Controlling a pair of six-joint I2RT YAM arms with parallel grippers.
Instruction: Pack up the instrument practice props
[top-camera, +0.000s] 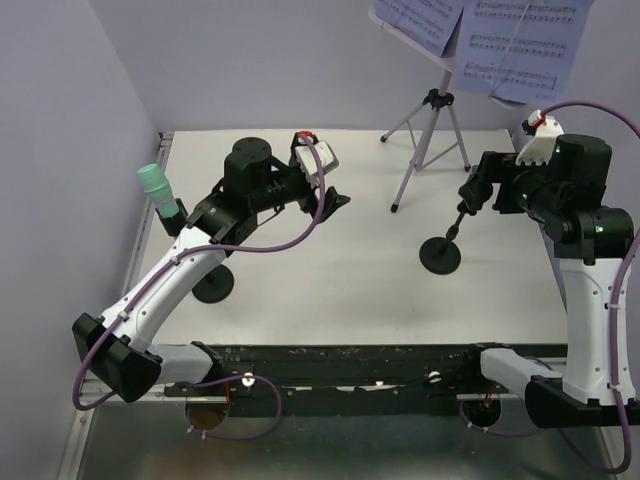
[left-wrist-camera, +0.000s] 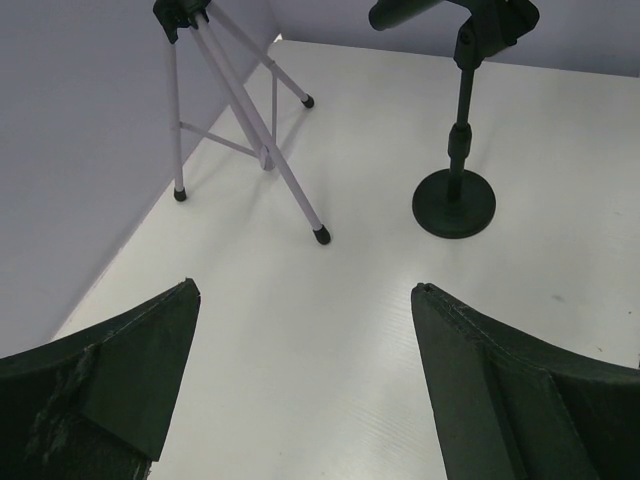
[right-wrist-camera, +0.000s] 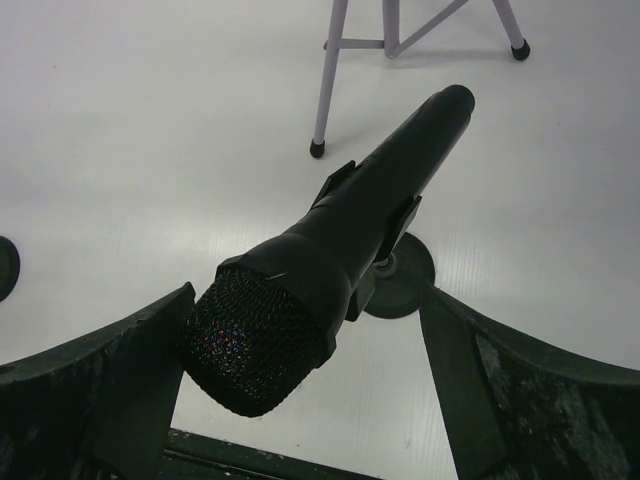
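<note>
The right gripper (right-wrist-camera: 305, 292), jaws spread wide, flanks the head of the black microphone (right-wrist-camera: 345, 225), whose long axis runs away toward the tripod (right-wrist-camera: 330, 80). The left gripper (left-wrist-camera: 305, 288), also spread, is farther off.

- Robotics laboratory test cell: a bare white table (top-camera: 330, 270) is closed in by plain pale lilac walls (top-camera: 60, 150) behind it and to its left.
- Two white-and-black robot arms, the left arm (top-camera: 170, 280) and the right arm (top-camera: 595, 300), are bolted to a black rail (top-camera: 350, 357) at the table's near edge and trail purple cables (top-camera: 280, 244).
- Staged props, a silver tripod (top-camera: 430, 140) carrying printed sheet-music pages (top-camera: 520, 40), stand at the table's far right.
</note>
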